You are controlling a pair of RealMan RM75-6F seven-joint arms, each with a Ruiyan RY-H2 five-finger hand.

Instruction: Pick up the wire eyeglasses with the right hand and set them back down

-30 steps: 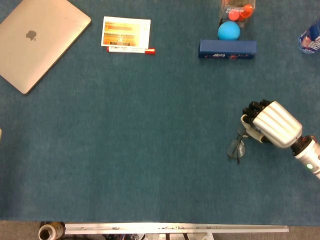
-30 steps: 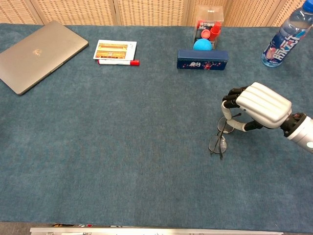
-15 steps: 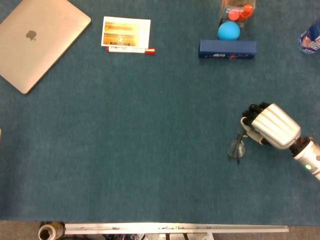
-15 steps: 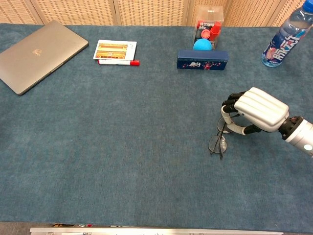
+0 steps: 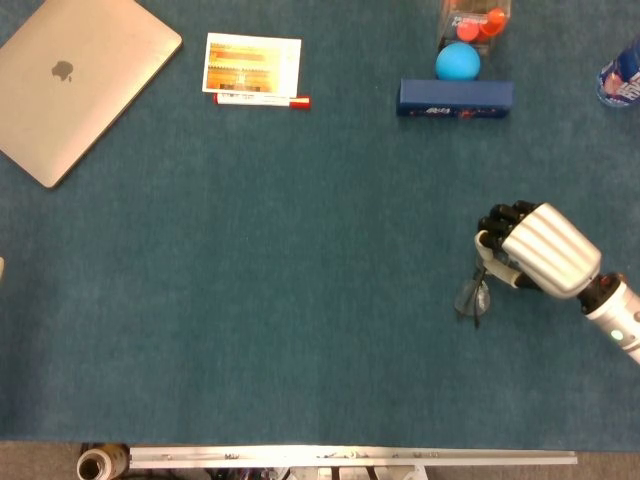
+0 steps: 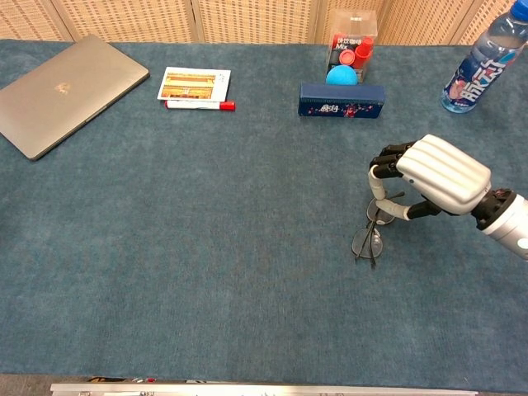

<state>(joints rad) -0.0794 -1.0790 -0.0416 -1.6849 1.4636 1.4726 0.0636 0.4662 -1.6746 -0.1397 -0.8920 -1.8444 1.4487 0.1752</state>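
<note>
Right hand (image 6: 433, 176): we see it near the table's right edge, palm down, fingers (image 6: 386, 157) curled over the far end of the wire eyeglasses (image 6: 369, 237); can't tell if it has hold of them.
Eyeglasses: on the table (image 6: 206, 247) w/ nearer lens sticking out toward the front edge, just beside the hand.
Left hand: not in either view.
Back edge, right of centre: dark blue box (image 6: 341, 100), blue ball (image 6: 341, 75) behind it, clear container (image 6: 354, 33) w/ red bits.
Back right corner: water bottle (image 6: 481, 70).
Back edge, left of centre: card (image 6: 195, 83), red marker (image 6: 200, 105) touching its near edge.
Back left corner: closed laptop (image 6: 64, 92).
</note>
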